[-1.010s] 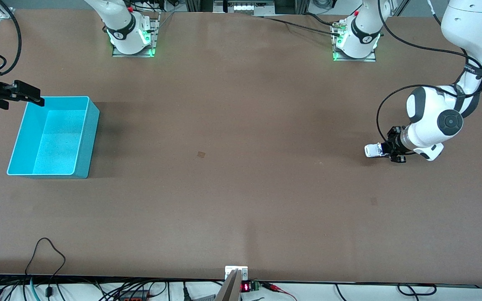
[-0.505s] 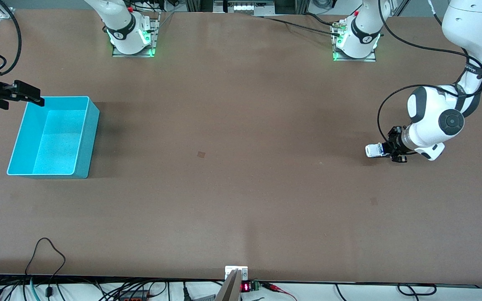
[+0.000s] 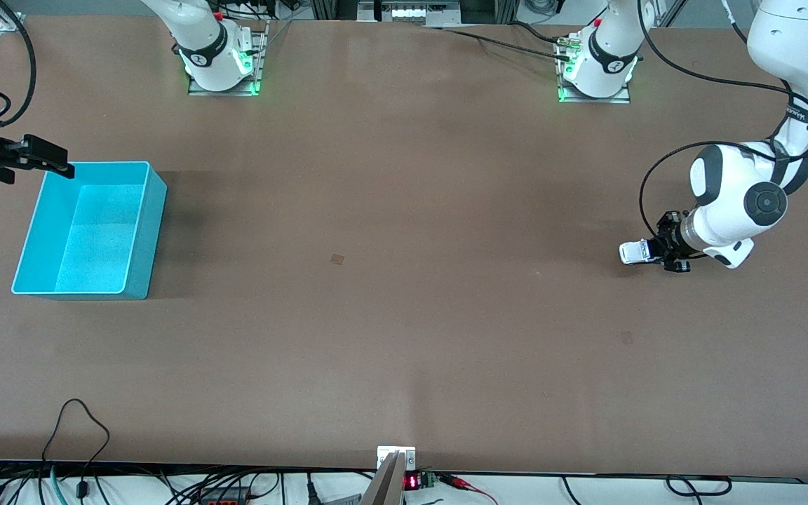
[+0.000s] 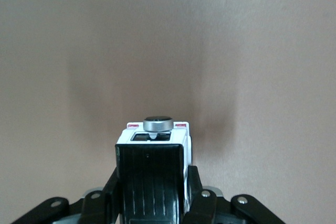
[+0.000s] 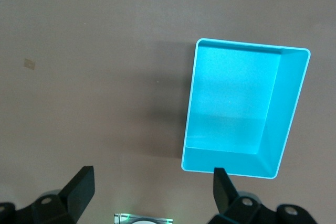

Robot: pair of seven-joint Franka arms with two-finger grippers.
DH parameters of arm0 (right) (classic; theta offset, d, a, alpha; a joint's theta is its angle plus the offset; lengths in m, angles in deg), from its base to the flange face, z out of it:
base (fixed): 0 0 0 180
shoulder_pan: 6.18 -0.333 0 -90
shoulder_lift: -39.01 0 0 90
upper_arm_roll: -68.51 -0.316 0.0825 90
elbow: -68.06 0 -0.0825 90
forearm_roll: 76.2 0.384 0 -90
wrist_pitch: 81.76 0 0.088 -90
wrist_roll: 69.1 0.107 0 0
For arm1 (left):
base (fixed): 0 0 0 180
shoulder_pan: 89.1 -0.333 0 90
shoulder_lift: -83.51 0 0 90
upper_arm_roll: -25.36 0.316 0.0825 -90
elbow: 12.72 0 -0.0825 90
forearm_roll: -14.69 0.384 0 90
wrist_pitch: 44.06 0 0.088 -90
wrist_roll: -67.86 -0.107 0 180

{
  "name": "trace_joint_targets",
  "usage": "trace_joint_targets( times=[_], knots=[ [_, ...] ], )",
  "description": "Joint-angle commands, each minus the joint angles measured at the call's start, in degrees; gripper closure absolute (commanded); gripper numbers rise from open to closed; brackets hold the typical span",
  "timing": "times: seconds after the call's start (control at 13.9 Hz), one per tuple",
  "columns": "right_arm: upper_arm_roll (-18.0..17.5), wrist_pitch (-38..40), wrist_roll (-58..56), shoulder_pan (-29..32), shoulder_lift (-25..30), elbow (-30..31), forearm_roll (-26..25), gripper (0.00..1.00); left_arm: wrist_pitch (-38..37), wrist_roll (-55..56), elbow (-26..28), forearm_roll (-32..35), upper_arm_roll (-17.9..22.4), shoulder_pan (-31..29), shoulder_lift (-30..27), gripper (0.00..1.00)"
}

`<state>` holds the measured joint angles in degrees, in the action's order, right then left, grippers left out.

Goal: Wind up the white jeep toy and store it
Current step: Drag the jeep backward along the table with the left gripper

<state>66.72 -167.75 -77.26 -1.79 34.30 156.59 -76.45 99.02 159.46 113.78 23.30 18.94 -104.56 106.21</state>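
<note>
The white jeep toy (image 3: 635, 252) rests on the table at the left arm's end, with its wheels down. My left gripper (image 3: 656, 251) is shut on its sides, low at the table. In the left wrist view the jeep toy (image 4: 153, 169) shows its black roof panel between the fingers (image 4: 195, 187), with a round grey spare wheel at its end. The turquoise bin (image 3: 88, 230) stands empty at the right arm's end. My right gripper (image 3: 43, 157) hangs open over the table beside the bin's farther corner; in the right wrist view its fingers (image 5: 80, 184) are spread wide beside the bin (image 5: 244, 108).
The two arm bases (image 3: 216, 59) stand along the table's farther edge. A small dark patch (image 3: 337, 259) marks the table's middle. Cables (image 3: 81, 428) and a small red display lie along the nearer edge.
My left gripper has drawn the jeep toy a short way along the table toward the left arm's end. The right arm has not moved.
</note>
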Motion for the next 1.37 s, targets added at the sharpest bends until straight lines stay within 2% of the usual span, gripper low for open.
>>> trace_joint_targets(
  times=[0.0, 1.3],
  knots=[
    [-0.1, -0.1, -0.4, 0.3, 0.2, 0.0, 0.3, 0.0, 2.4, 0.2, 1.5, 3.3, -0.6, -2.6, 1.5, 0.74],
    [-0.1, -0.1, -0.3, 0.3, 0.2, 0.0, 0.3, 0.0, 3.8, -15.9, -1.2, 3.8, 0.0, -14.3, 5.2, 0.76]
  ],
)
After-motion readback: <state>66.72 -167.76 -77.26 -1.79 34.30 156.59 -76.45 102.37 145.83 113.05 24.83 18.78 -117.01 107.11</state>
